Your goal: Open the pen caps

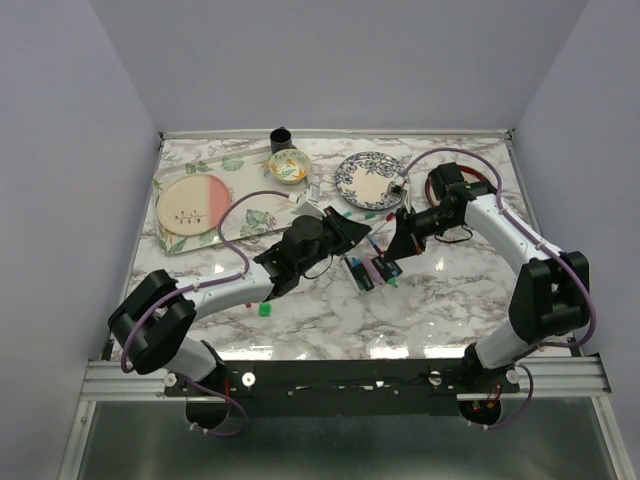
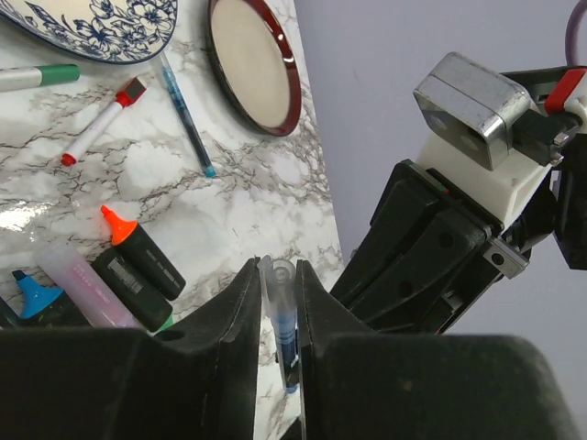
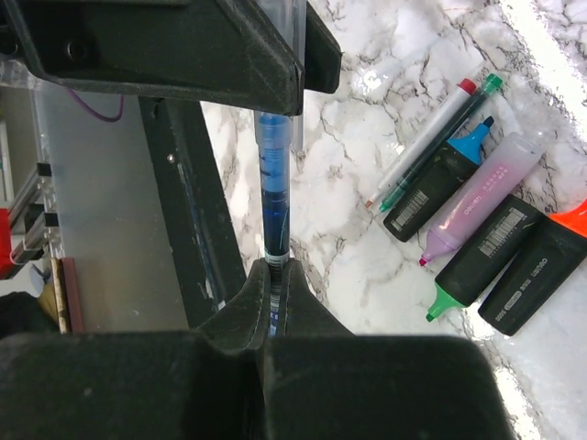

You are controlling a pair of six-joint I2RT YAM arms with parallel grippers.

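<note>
Marble tabletop (image 1: pixel 450 310); left tool (image 2: pixel 278 275) and right tool (image 3: pixel 273 272) clamp blue pen (image 3: pixel 273 183)

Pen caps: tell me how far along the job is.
Done: the four highlighters lie with bare tips, and a green cap sits loose. In hand: the blue pen is gripped by the right hand at one end and the left hand at the capped end. Left: thin pens seemingly still capped.

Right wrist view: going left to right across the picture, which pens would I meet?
Blue pen, white pen, thin green pen, blue highlighter, lilac highlighter, green highlighter, orange highlighter.
</note>
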